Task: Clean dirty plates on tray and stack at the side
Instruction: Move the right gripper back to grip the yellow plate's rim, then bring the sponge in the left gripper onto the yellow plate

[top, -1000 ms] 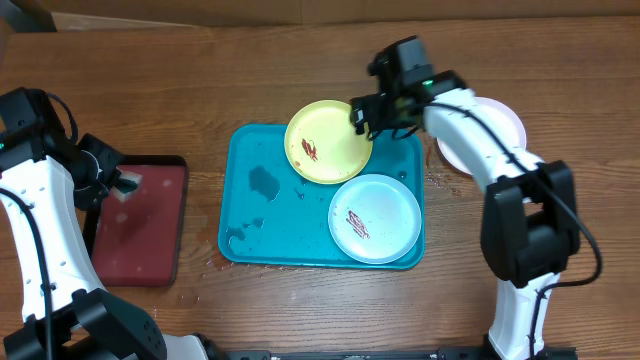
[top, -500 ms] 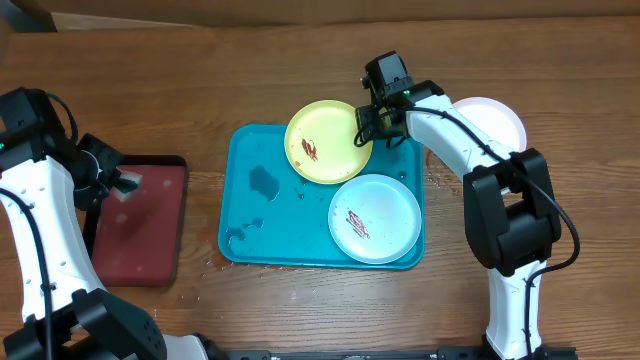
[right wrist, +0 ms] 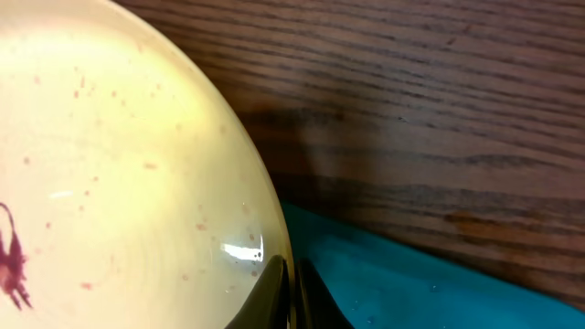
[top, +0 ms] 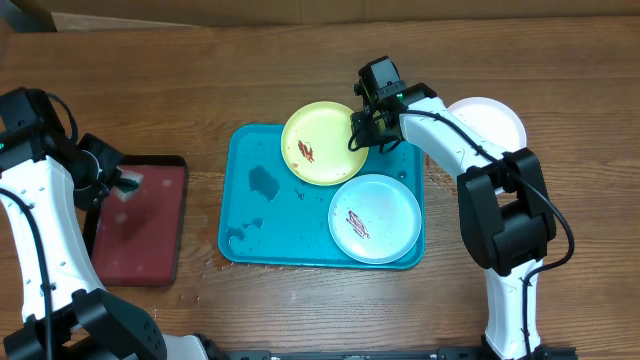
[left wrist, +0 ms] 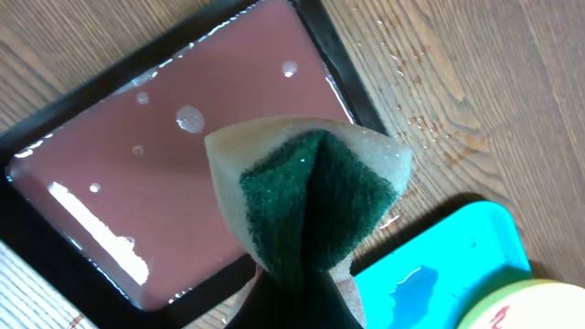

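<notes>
The yellow-green plate (top: 318,145) with a reddish smear rests tilted on the far rim of the turquoise tray (top: 258,215). My right gripper (top: 358,135) is shut on its right rim; in the right wrist view the fingers (right wrist: 274,283) pinch the plate's edge (right wrist: 119,164). A pale mint plate (top: 375,218), also smeared, lies in the tray's near right corner. The white-pink plate (top: 497,122) sits on the table right of the tray. My left gripper (top: 118,182) hovers over the dark red tray, shut on a folded green and tan sponge (left wrist: 311,192).
A dark red, black-rimmed tray (top: 135,225) with wet drops lies left of the turquoise tray. Water puddles (top: 262,182) sit on the turquoise tray's left half. Bare wooden table surrounds both trays.
My right gripper moved down onto the yellow-green plate's rim and shut on it, and the plate shifted slightly left. The left arm stayed still.
</notes>
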